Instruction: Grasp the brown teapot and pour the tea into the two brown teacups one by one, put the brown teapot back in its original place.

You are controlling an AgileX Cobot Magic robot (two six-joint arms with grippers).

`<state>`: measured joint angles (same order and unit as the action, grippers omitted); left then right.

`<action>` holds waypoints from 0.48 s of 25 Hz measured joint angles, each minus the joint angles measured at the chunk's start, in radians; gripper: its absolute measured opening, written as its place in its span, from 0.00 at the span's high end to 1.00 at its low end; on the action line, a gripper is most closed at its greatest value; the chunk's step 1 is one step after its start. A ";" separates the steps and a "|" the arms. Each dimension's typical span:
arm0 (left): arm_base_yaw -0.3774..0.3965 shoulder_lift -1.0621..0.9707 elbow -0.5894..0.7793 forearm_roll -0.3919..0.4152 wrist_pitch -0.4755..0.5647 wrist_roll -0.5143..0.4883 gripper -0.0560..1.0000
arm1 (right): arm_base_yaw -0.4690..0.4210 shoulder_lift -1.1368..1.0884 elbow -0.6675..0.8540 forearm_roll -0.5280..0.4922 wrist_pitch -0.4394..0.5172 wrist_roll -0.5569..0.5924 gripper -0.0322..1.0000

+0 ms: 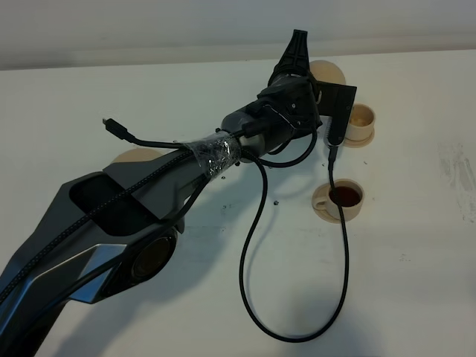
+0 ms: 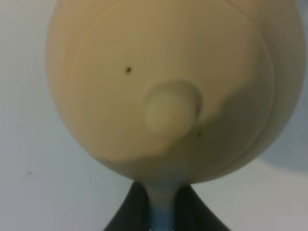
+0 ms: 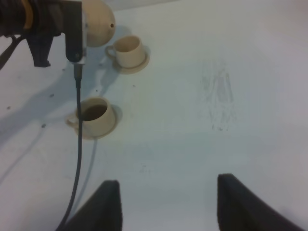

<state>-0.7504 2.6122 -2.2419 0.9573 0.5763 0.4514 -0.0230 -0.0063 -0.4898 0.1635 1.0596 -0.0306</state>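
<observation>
My left gripper (image 1: pixel 300 48) reaches far across the table and is shut on the handle of the brown teapot (image 1: pixel 328 73), held above the table next to the far teacup (image 1: pixel 361 117). In the left wrist view the teapot (image 2: pixel 168 86) fills the frame, its lid knob facing the camera and its handle between the dark fingers (image 2: pixel 127 211). The far teacup (image 3: pixel 127 49) looks empty. The near teacup (image 1: pixel 343 198) holds dark tea. The teapot's saucer (image 1: pixel 136 157) lies at the left, mostly hidden by the arm. My right gripper (image 3: pixel 168 207) is open with nothing in it.
A black cable (image 1: pixel 256 223) loops from the left wrist down over the table, and its other strand crosses the near teacup (image 3: pixel 96 114). Each cup stands on a small saucer (image 1: pixel 355 140). The left arm's base (image 1: pixel 82 238) fills the lower left.
</observation>
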 joint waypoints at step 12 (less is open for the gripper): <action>-0.035 0.006 -0.004 0.125 -0.015 -0.001 0.84 | 0.000 0.000 0.000 0.000 0.000 0.000 0.52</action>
<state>-0.7856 2.6183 -2.2455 1.0824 0.5611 0.4503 -0.0230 -0.0063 -0.4898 0.1635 1.0596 -0.0306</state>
